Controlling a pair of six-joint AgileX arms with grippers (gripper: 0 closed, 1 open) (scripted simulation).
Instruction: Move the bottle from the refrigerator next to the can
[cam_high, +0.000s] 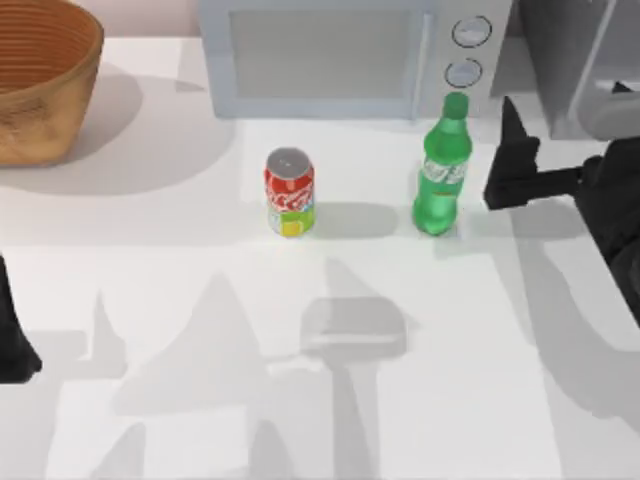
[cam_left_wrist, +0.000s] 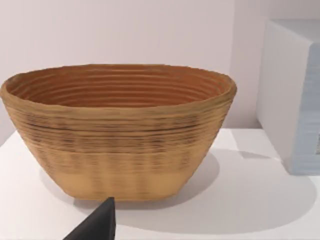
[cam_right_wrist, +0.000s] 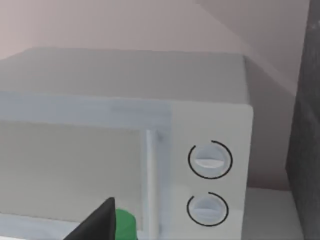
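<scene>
Across the white desk (cam_high: 200, 300), largest first: at the far right corner, the grey refrigerator (cam_high: 560, 60), cut off by the frame. Beside it along the back edge, a light-grey microwave (cam_high: 330, 60) with two round knobs. At the far left, a woven basket (cam_high: 40, 80).

Next in size, the right end effector (cam_high: 512, 160): hovers just beside the bottle on its right, apart from it and holding nothing. Spread or closed: cannot tell from these views. At the desk's left edge, the left end effector (cam_high: 12, 345), parked and well apart from the work; its state cannot be told either.

Then the bottle (cam_high: 440, 175): stands upright on the desk in front of the microwave's knobs, outside the refrigerator and to the right of the can, with a clear gap of bare desk between. Probably light, thin-walled plastic, smooth and somewhat slippery. Tall and narrow, so likely to tip if nudged near the cap. Best taken around the body at or just below the pale label band, squarely from the side and with modest pressure, since the wall would give under a hard squeeze.

Smallest, the can (cam_high: 289, 192): upright, left of the bottle, untouched.
</scene>
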